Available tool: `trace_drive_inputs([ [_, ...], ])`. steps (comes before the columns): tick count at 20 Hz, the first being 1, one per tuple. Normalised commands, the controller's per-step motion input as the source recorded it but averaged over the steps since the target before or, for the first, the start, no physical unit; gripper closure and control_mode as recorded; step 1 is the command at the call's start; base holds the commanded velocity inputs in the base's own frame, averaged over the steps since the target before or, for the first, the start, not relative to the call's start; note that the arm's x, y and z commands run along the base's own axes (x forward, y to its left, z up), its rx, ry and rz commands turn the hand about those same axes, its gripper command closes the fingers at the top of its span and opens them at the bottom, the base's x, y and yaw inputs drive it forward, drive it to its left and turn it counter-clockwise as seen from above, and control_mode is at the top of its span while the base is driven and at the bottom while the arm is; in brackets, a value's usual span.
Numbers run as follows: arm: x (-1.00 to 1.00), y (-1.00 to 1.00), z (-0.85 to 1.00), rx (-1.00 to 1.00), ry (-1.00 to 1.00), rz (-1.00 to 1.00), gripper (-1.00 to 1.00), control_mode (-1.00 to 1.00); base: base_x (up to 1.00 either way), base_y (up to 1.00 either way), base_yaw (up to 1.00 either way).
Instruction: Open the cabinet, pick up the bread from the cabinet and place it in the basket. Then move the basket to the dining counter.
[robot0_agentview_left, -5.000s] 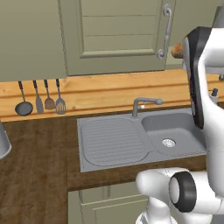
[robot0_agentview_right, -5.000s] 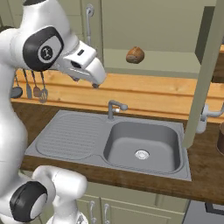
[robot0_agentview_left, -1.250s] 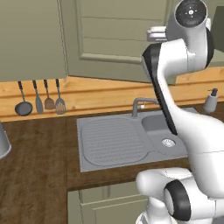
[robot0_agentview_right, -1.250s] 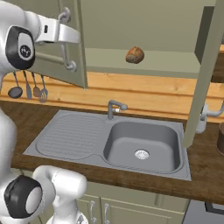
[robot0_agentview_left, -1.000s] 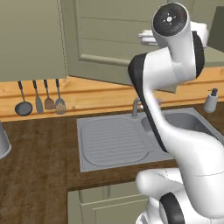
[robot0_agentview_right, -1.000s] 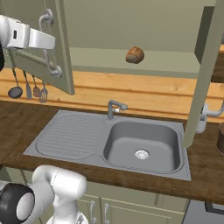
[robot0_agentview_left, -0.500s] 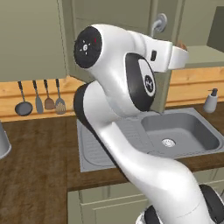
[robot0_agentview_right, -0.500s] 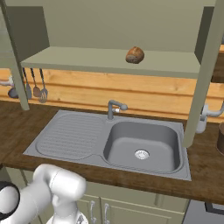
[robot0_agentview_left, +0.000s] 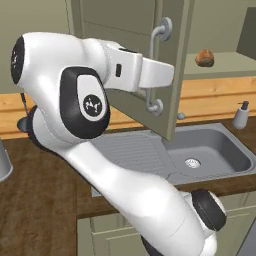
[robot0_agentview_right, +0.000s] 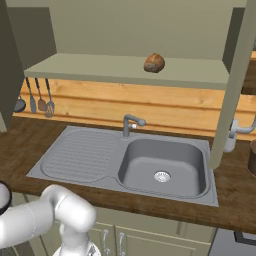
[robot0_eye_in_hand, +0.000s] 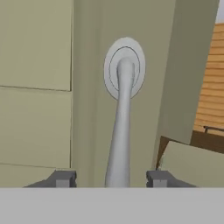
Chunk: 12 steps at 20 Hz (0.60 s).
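Cabinet (robot0_agentview_left: 175, 65) door swung wide open, its bar handle (robot0_eye_in_hand: 120, 131) running up between the fingertips (robot0_eye_in_hand: 63, 178) of the gripper (robot0_eye_in_hand: 111, 179). Jaws parted, a gap on each side of the bar, nothing clamped. Bread (robot0_agentview_right: 154, 63) resting on the cabinet shelf (robot0_agentview_right: 100, 67), near its front edge, above the sink (robot0_agentview_right: 160, 167).

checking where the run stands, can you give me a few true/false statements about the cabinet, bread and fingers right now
1. The cabinet door stands swung open. True.
2. The bread lies in the sink. False: it sits on the cabinet shelf above the sink.
3. The fingers are clamped shut on the handle. False: they stand apart, one on each side of the bar, not touching it.
4. Utensils hang on the wall left of the faucet. True.
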Motion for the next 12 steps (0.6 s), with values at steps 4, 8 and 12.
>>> trace_drive_inputs([
  [4,-0.32,0.2,0.0,0.0,0.0,-0.1,-1.0,-1.0,0.0,0.0,0.0],
  [8,-0.68,-0.21,-0.05,0.02,0.0,-0.01,-1.0,-1.0,0.0,0.0,0.0],
  [12,-0.91,-0.84,-0.34,0.23,-0.04,0.14,-1.0,-1.0,0.0,0.0,0.0],
])
